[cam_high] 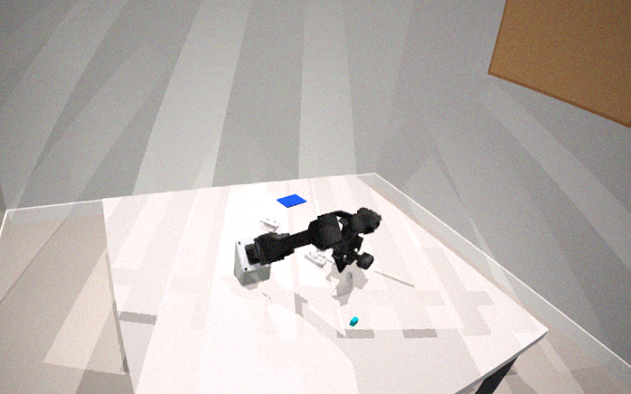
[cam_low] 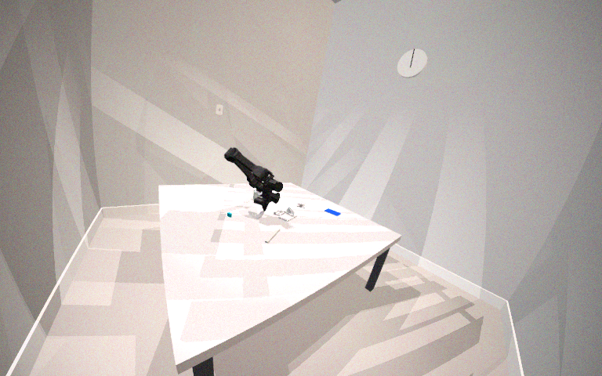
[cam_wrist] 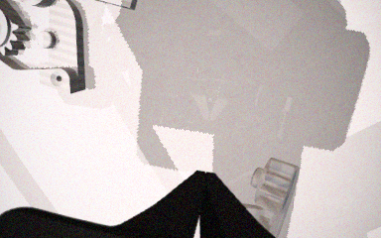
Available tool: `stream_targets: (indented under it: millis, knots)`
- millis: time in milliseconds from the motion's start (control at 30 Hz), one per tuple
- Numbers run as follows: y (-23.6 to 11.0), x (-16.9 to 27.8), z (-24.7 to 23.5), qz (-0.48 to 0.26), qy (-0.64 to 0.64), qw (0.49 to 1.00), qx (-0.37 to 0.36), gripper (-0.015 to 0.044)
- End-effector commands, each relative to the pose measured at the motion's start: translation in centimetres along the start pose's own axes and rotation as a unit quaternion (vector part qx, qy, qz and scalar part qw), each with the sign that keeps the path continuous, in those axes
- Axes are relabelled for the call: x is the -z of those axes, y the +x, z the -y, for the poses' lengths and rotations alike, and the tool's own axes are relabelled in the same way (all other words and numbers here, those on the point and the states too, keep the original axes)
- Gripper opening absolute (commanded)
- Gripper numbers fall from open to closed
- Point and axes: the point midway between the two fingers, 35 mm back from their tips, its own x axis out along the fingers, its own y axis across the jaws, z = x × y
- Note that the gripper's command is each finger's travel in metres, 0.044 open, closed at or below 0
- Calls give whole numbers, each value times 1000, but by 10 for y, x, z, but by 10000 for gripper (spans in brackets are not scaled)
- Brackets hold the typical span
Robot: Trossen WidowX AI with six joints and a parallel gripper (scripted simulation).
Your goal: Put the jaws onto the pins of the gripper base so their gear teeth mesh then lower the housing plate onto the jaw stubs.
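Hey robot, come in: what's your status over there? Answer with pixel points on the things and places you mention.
Gripper (cam_high: 342, 269) (cam_low: 265, 208) (cam_wrist: 203, 179) shut, holding nothing. White toothed part (cam_wrist: 278, 185) beside it on the table (cam_high: 223, 354) (cam_low: 230, 274). Blue plate (cam_high: 291, 200) (cam_low: 332, 212) well clear.

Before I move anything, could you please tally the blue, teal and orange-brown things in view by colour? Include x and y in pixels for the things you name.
Blue: 1, a flat rectangular piece (cam_high: 291, 200) (cam_low: 332, 212) on the table (cam_high: 223, 354) (cam_low: 239, 319)
Teal: 1, a small block (cam_high: 353, 320) (cam_low: 229, 215)
Orange-brown: 1, a framed board (cam_high: 574, 48) on the wall
Total: 3
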Motion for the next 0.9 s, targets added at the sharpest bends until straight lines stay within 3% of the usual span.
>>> stream_targets:
  millis: [0,867]
  knots:
    - [6,1,-1,-2,-4,1000,1,0]
    - [16,0,25,-2,-3,1000,2,0]
